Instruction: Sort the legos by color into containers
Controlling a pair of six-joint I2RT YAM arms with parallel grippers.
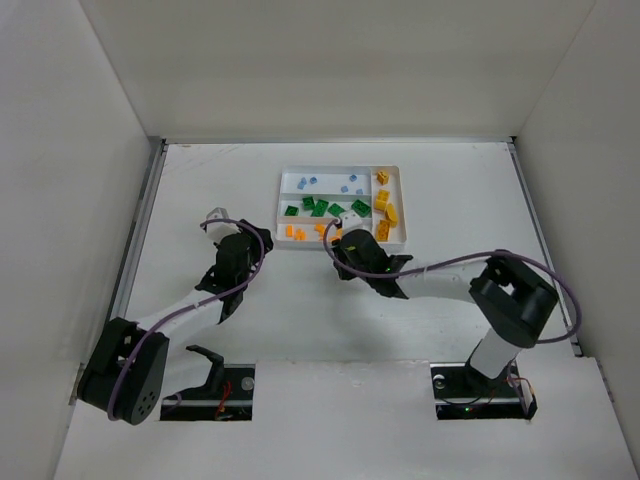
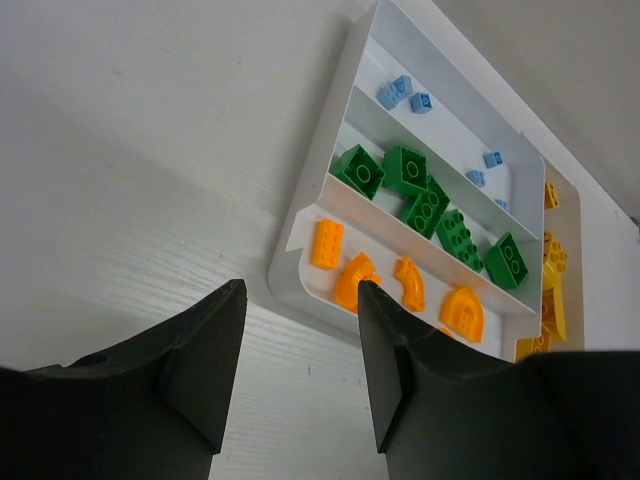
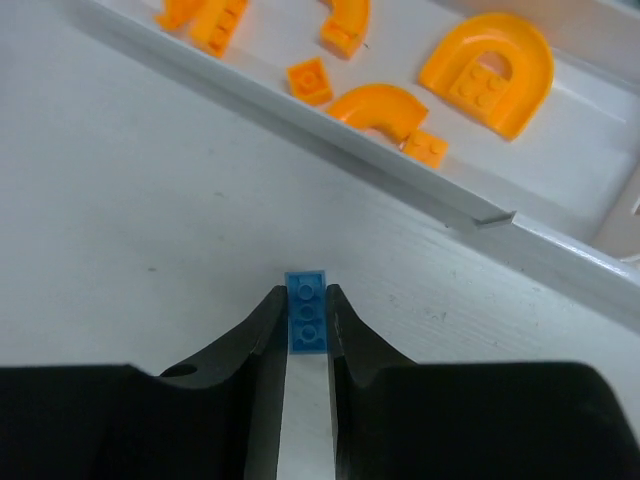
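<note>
The white tray (image 1: 342,168) holds the sorted legos: light blue ones (image 1: 330,183) in the far slot, green ones (image 1: 320,208) in the middle, orange ones (image 1: 297,233) in the near slot and yellow ones (image 1: 385,205) in the end slot. My right gripper (image 3: 306,300) is shut on a small blue lego plate (image 3: 307,315) on the table, just short of the tray wall (image 3: 330,140) and the orange pieces (image 3: 487,70). In the top view this right gripper (image 1: 345,250) sits at the tray's near edge. My left gripper (image 2: 300,300) stands open and empty over bare table, left of the tray (image 2: 300,215).
White walls enclose the table on three sides. The right arm's cable (image 1: 560,290) loops over the table at the right. The left arm (image 1: 190,305) stretches from the near left corner toward the tray.
</note>
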